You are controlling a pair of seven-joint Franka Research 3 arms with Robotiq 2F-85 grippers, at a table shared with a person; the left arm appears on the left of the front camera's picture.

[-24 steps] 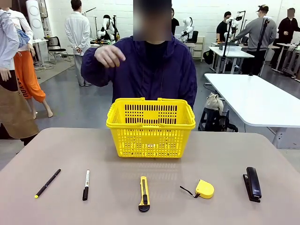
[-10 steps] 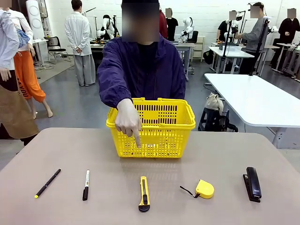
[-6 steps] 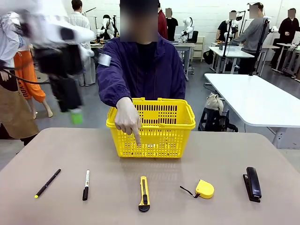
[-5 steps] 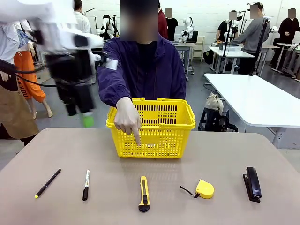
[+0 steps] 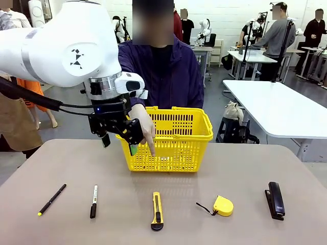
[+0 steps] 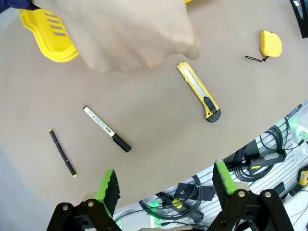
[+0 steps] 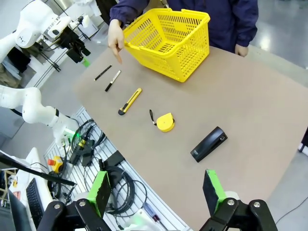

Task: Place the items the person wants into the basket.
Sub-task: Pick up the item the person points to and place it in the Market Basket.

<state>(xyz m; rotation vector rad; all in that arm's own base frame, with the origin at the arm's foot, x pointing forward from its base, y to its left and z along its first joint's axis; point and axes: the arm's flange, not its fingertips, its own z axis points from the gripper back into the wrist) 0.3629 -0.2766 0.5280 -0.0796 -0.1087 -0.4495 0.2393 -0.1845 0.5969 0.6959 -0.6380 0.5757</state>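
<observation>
The yellow basket (image 5: pixel 171 150) stands at the table's far middle. The person's hand (image 5: pixel 140 127) hangs before its left corner, index finger pointing down toward the yellow-and-black utility knife (image 5: pixel 157 211). My left gripper (image 5: pixel 119 144) hovers open just left of that hand, nothing between its fingers. In the left wrist view the left gripper (image 6: pixel 166 185) looks down on the knife (image 6: pixel 199 91), the thin black pen (image 6: pixel 62 152) and the tape measure (image 6: pixel 270 43). The right gripper (image 7: pixel 156 192) is open, high off the table's edge, facing across toward the tape measure (image 7: pixel 165 121) and knife (image 7: pixel 130 101).
A black marker with a white band (image 5: pixel 93 201) lies between the pen (image 5: pixel 51 199) and the knife. The tape measure (image 5: pixel 223 205) and a black stapler (image 5: pixel 275 200) lie to the right. Bare brown table (image 5: pixel 61 163) surrounds them.
The left arm has swept in from the upper left and down to the basket's left corner beside the person's hand. That hand came down earlier and holds its pointing pose.
</observation>
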